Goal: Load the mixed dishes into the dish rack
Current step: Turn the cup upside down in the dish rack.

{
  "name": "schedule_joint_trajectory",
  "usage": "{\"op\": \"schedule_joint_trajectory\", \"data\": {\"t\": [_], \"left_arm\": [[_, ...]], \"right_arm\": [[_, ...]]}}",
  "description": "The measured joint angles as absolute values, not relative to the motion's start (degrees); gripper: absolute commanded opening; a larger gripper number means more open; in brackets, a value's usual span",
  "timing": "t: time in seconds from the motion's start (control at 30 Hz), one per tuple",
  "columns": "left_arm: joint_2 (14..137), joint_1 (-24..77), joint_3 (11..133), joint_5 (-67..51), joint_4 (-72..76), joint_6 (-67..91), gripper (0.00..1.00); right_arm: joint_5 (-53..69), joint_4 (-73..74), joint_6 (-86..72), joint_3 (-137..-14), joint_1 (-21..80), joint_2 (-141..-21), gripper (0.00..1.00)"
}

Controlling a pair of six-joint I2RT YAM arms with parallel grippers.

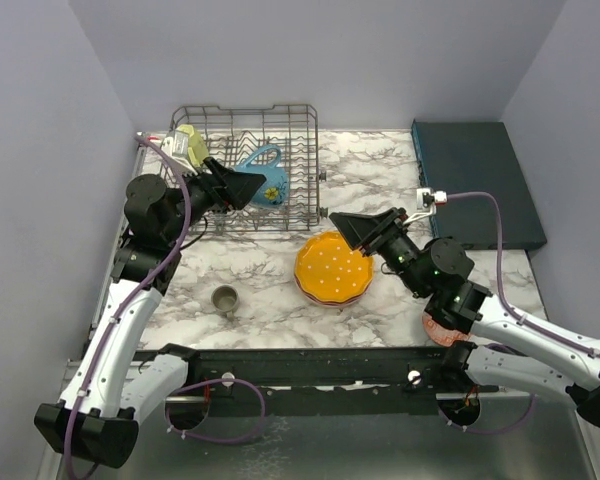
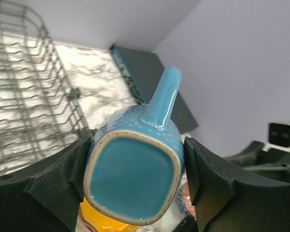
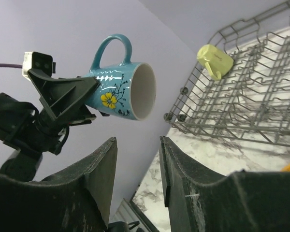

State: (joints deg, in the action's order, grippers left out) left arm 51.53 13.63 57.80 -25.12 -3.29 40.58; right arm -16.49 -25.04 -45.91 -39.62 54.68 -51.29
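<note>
My left gripper [image 1: 242,186] is shut on a blue flowered mug [image 1: 267,178], holding it on its side above the dish rack [image 1: 302,170]. The left wrist view shows the mug's base [image 2: 133,181] squeezed between both fingers [image 2: 79,166], handle pointing up. A yellow mug [image 1: 192,140] lies in the rack's back left corner. An orange dotted plate [image 1: 332,268] rests on a pink one in the middle of the table. My right gripper [image 1: 352,230] hangs open over the plate's far edge, with nothing between its fingers [image 3: 101,164]. Its camera sees the blue mug [image 3: 121,92] and the yellow mug [image 3: 215,60].
A small grey-olive mug [image 1: 224,298] stands upright on the marble left of the plates. A reddish dish [image 1: 438,330] peeks out under my right arm. A flat dark teal box [image 1: 475,180] lies at the back right. Walls close in on three sides.
</note>
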Motion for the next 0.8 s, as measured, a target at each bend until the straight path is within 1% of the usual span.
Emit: {"op": "schedule_joint_trajectory", "data": {"t": [0.13, 0.33, 0.8], "left_arm": [[54.2, 13.6, 59.9, -19.3, -8.7, 35.5, 0.00], [57.7, 13.6, 62.8, -10.9, -12.9, 28.6, 0.00], [68.6, 13.6, 65.3, 11.0, -15.0, 19.3, 0.00]], "right_arm": [[-18.1, -21.1, -45.5, -39.0, 54.7, -50.0, 0.46], [-19.9, -17.0, -45.4, -37.0, 54.7, -47.5, 0.46], [-21.0, -13.5, -45.4, -35.5, 54.7, -44.2, 0.47]]}}
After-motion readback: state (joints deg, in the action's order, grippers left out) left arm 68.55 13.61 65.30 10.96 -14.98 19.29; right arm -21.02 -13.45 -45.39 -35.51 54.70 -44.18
